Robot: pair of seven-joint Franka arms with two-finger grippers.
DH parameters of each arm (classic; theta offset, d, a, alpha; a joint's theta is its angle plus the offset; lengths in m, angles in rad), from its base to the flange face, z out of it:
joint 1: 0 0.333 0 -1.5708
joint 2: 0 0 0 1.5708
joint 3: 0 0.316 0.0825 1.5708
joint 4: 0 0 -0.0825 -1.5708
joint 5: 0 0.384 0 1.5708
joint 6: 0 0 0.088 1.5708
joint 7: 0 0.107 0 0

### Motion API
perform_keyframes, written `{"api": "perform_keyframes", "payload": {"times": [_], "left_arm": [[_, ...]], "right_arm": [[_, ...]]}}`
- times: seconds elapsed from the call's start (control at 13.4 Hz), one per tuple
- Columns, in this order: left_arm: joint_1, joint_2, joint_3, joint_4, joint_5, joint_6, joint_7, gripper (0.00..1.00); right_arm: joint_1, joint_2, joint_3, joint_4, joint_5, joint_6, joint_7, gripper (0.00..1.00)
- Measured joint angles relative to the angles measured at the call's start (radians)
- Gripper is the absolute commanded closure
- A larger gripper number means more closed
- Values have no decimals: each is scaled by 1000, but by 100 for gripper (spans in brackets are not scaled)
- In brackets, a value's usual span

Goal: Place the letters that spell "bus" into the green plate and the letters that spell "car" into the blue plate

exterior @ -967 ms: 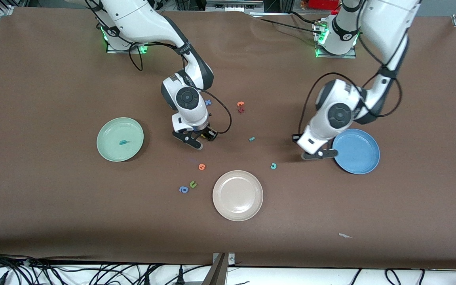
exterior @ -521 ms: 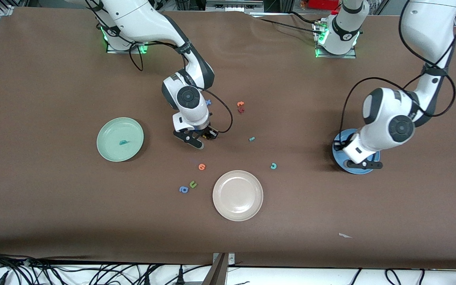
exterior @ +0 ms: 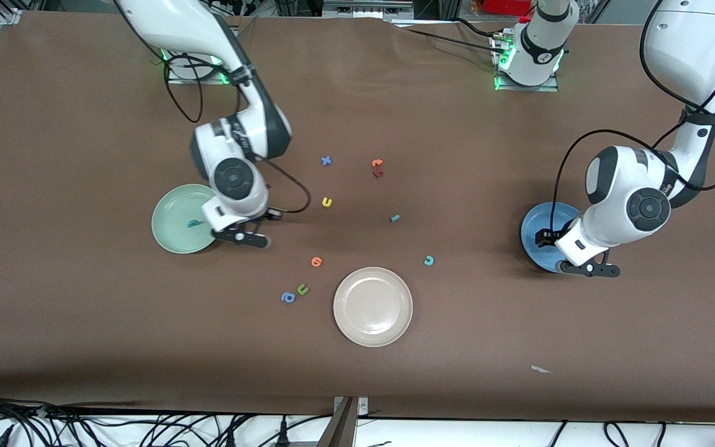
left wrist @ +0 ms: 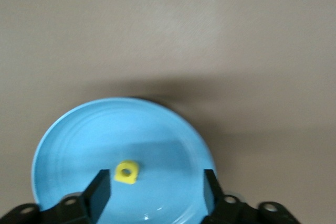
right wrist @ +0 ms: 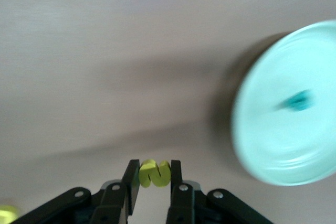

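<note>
right hand (exterior: 242, 237): pinching the yellow s (right wrist: 154, 173) between pressed-in fingers, up over the desk (exterior: 84, 347) just off the green plate's rim at that plate's 4 o'clock.
left hand (exterior: 590, 269): spread wide over the blue plate's middle, holding nothing.
green plate (exterior: 171, 239): at 9 o'clock on the front view's dial, with the teal b (exterior: 194, 223) in it.
blue plate (exterior: 534, 233): at 3 o'clock, with the yellow a (left wrist: 126, 172) lying loose in it between the open fingers, touching neither.
loose "bus" letter: yellow u (exterior: 327, 202), on the desk at 11 o'clock from the cream plate (exterior: 340, 304).
loose "car" letters: teal r (exterior: 395, 218) at 12 o'clock from the cream plate, teal c (exterior: 429, 260) at 1 o'clock.
risk, early drop: the s is not over the bowl yet, so letting go here would likely land it on the desk.
risk, sticking: light foam may cling to a pad and fall crooked onto the rim.
risk, mix-up: a green u (exterior: 302, 288) at 9 o'clock from the cream plate could be taken for the yellow one.
</note>
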Motion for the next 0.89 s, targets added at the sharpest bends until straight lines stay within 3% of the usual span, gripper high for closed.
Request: {"api": "perform_keyframes", "payload": {"times": [0.3, 0.37, 0.45, 0.52, 0.74, 0.89], "left_arm": [[-193, 81, -14, 106, -4, 0, -304, 0], [-240, 120, -15, 141, -4, 0, -371, 0], [-277, 162, -14, 180, -4, 2, -429, 0], [-303, 202, -14, 220, -4, 3, -473, 0], [-345, 280, -14, 293, -4, 2, -560, 0], [-365, 313, -14, 319, -4, 2, -601, 0]], "right_arm": [[-8, 1, -111, -81, 0, -26, -173, 74], [-11, 5, -123, -95, 0, -23, -200, 64], [-14, 8, -128, -101, 0, -20, -217, 15], [-16, 10, -130, -102, 0, -20, -222, 0], [-17, 8, -129, -100, 15, -20, -221, 1], [-8, 1, -111, -89, 87, -19, -164, 1]]}}
